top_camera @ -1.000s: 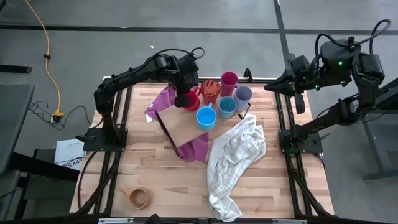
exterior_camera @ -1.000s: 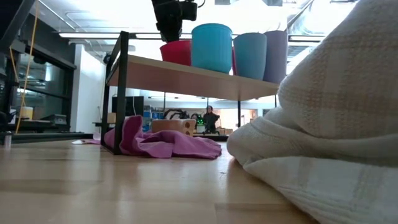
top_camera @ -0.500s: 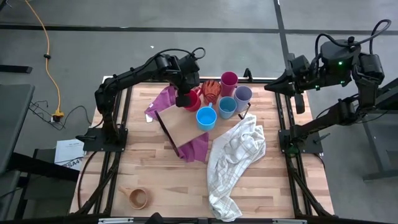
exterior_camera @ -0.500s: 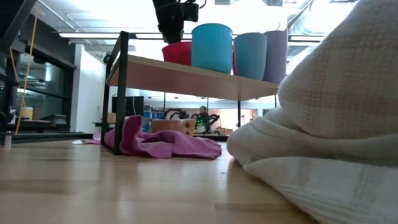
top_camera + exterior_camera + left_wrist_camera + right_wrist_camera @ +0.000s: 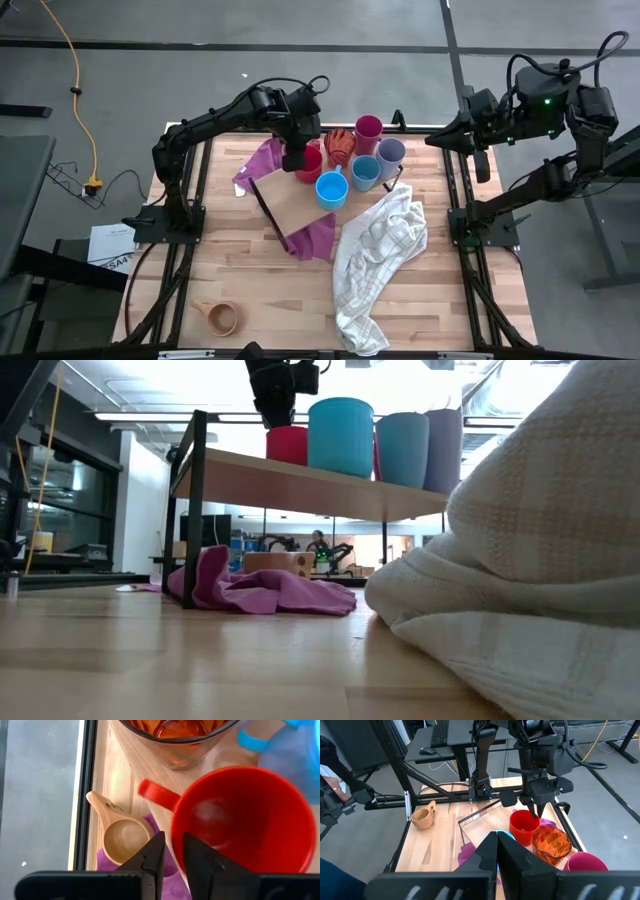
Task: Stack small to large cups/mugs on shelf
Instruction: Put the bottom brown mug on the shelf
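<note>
My left gripper (image 5: 298,160) sits at the red mug's (image 5: 309,161) 9 o'clock rim, fingers slightly parted, one either side of the wall, gripping nothing firmly. The mug stands empty on the shelf (image 5: 296,205), with the orange cup (image 5: 340,146) and blue cups (image 5: 332,189) close by. My right gripper (image 5: 497,851) is shut, empty, raised off the table's 3 o'clock edge.
</note>
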Robot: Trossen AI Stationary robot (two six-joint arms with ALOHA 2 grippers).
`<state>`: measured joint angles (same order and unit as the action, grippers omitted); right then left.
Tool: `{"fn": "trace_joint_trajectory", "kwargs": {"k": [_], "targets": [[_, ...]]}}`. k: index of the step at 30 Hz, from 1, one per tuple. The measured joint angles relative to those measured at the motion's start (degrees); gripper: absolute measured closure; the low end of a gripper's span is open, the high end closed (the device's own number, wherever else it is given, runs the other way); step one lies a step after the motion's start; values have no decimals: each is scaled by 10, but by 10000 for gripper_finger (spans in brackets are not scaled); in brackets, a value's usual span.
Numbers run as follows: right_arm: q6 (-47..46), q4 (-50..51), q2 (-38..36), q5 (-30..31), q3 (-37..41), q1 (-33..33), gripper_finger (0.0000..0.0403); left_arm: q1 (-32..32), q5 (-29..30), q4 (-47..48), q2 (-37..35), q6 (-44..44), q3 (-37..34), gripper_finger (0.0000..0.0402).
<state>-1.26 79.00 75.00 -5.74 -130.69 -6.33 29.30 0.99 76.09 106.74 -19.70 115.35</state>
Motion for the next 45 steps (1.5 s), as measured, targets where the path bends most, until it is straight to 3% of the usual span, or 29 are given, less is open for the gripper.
{"fn": "trace_joint_trajectory", "kwargs": {"k": [21,25,29,33,38,45], "targets": [[1,0,0,0,0,0,403,-1,-6,-11,0,0,4,332],[1,0,0,0,0,0,403,-1,-6,17,0,-5,33,332],[2,0,0,0,0,0,403,-1,-7,63,-1,-9,111,332],[2,-6,0,0,0,0,403,-9,-54,77,-5,-9,198,332],[2,-5,0,-1,0,0,403,-32,-162,4,-88,9,155,332],[13,-5,-1,-3,0,0,403,-88,-165,13,-154,50,154,332]]}}
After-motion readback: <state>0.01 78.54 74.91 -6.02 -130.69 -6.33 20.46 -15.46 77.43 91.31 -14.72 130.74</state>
